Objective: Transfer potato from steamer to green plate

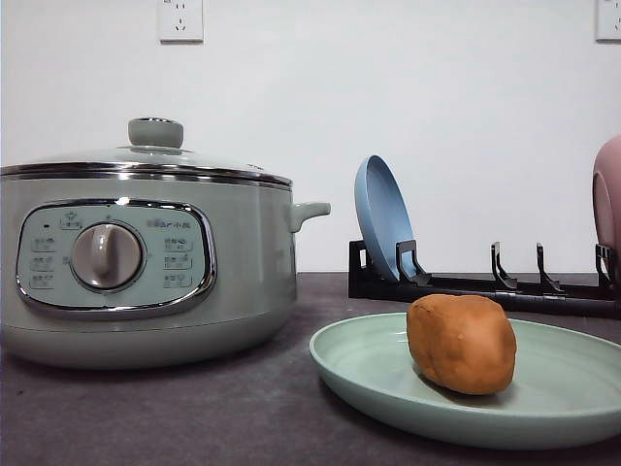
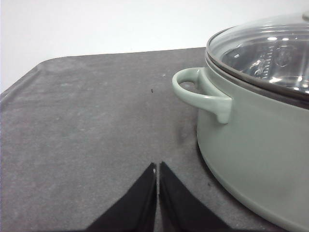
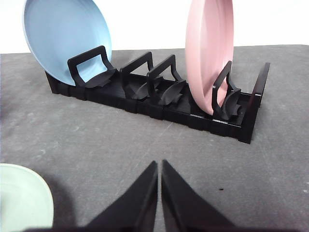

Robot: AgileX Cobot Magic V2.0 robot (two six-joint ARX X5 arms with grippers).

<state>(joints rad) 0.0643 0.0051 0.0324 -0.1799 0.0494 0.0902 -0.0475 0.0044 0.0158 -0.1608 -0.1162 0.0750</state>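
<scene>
Front view, nearest first: the lumpy orange-brown matte-skinned potato (image 1: 462, 343) sits on the wide shallow pale mint-green glossy plate (image 1: 369, 374), touching its surface, a bit left of the plate's middle as seen here, long axis roughly across the view. So the task's thing is on the green plate already, and the transfer looks done to me, judging from how things lie. Left of the plate, apart from it, stands the large pale sage-green electric steamer (image 1: 243, 262), glass lid w/ green knob (image 1: 155, 132) on top, closed. Its chrome-rimmed control panel (image 1: 116, 257) has a round dial and small button icons; there's a faint brand mark right of the dial, too small to read. Behind the plate: black slotted dish rack (image 1: 485, 282) holding an upright blue plate (image 1: 383, 218), a pink plate (image 1: 607, 199) at the frame edge.

Left wrist view: left black fingers (image 2: 157, 169) pressed together, holding nothing, over bare grey bench (image 2: 87, 121); steamer's side handle (image 2: 200, 94) lies just beyond them.

Right wrist view: right black fingers (image 3: 159, 166) also shut tight, empty. A sliver of the green plate's rim shows beside them, rack w/ blue and pink plates further off. Right arm is the nearer one to plate and potato, I'd say.

Far back: white wall, two sockets (image 1: 180, 19).
</scene>
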